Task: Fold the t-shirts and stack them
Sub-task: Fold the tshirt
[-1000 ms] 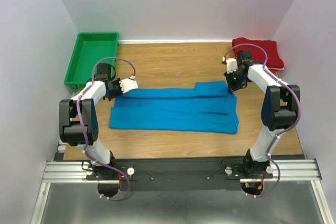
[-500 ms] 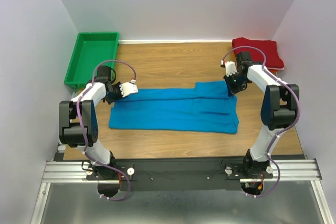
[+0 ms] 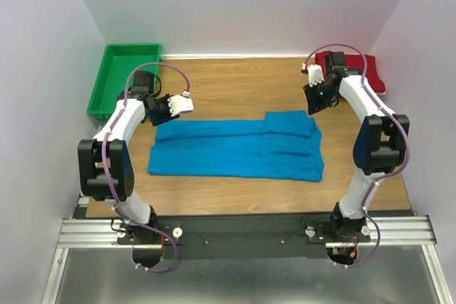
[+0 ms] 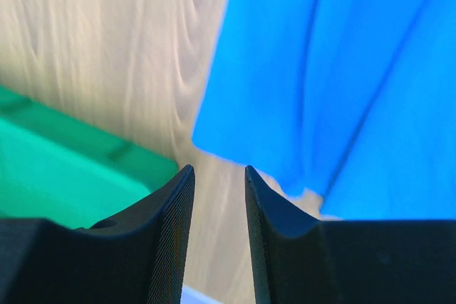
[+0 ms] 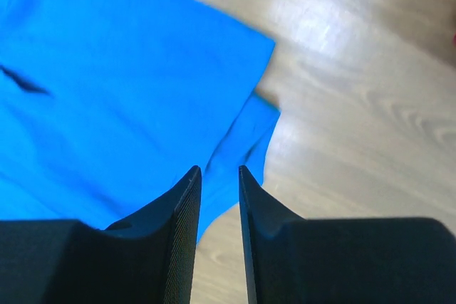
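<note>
The bright blue t-shirt (image 3: 235, 146) lies flat on the wooden table as a long folded band. The dark red t-shirt (image 3: 353, 69) sits folded at the back right corner. My left gripper (image 3: 187, 103) hovers just beyond the blue shirt's far left corner, open, with nothing between its fingers (image 4: 219, 169). My right gripper (image 3: 312, 107) hangs over the shirt's far right corner, also open and empty (image 5: 219, 169). The blue cloth (image 4: 342, 69) fills the right of the left wrist view. In the right wrist view the blue shirt (image 5: 128, 76) lies below the jaws.
A green plastic tray (image 3: 125, 76) stands at the back left, close behind my left gripper, and shows in the left wrist view as the tray (image 4: 64, 169). White walls close in the table on three sides. Bare wood lies between the shirt and the back wall.
Both grippers have opened and let go of the blue shirt's far edge. Both have drawn up and back from the cloth, which now rests flat.
</note>
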